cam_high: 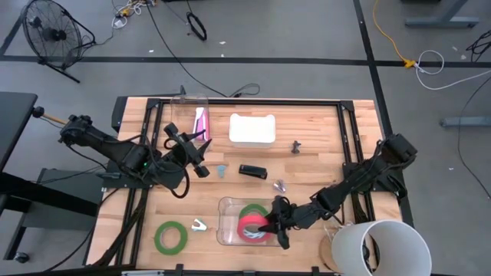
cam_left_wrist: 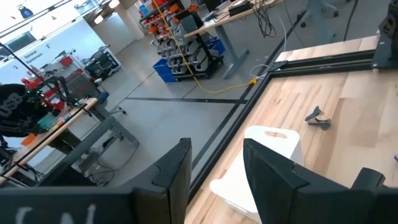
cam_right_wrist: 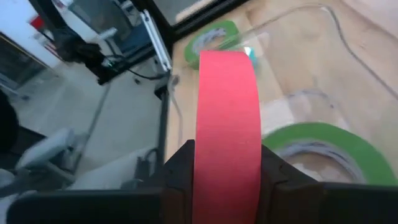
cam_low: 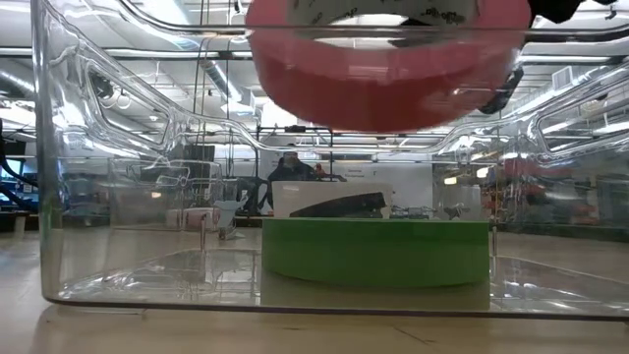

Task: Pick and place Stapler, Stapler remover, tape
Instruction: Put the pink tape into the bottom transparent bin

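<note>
A red tape roll hangs in my right gripper inside a clear container near the table's front edge. In the low view the red roll is clear above a green roll that lies flat on the container's floor. A second green roll lies flat on the table to the container's left. A black stapler lies mid-table, and a small dark staple remover lies farther back. My left gripper is open and empty above the table's left middle. My right gripper pinches the red roll's band between its two fingers, one on each flat side of the ring. The fingers come from the table's right side, slanting down. The roll is lifted clear, roughly level, above the green roll.
A white tray and a clear box with a pink item stand at the back. A small white object lies left of the container. A white bucket stands at the front right corner. A person shows in the room beyond.
</note>
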Tool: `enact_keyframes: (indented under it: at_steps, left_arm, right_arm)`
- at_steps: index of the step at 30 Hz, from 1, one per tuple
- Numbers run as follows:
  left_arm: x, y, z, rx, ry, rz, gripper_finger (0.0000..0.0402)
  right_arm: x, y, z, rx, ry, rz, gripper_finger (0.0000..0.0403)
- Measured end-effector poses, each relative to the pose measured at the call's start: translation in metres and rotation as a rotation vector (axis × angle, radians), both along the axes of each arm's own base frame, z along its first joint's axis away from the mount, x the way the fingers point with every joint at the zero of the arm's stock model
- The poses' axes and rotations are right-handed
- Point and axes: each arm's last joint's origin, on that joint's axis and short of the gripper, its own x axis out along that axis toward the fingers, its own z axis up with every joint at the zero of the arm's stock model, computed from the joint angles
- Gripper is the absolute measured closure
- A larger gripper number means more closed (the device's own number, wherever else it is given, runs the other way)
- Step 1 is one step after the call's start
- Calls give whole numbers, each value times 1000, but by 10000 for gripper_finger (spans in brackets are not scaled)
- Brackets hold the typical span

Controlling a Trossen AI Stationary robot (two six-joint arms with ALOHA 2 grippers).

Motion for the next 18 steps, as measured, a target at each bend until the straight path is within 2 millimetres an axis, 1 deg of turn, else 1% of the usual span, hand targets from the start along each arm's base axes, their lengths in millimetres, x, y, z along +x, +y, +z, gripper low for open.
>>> enact_keyframes:
  at_steps: [6,16,18]
  left_arm:
    - [0,0,0,0,1,-1,253]
    - [0,0,0,0,2,-2,259]
    - [0,0,0,-3,3,-6,259]
  right_arm:
    - [1,1,-4,19,16,2,316]
    - [1,1,-5,36,28,11,315]
    - [1,1,-5,33,25,4,296]
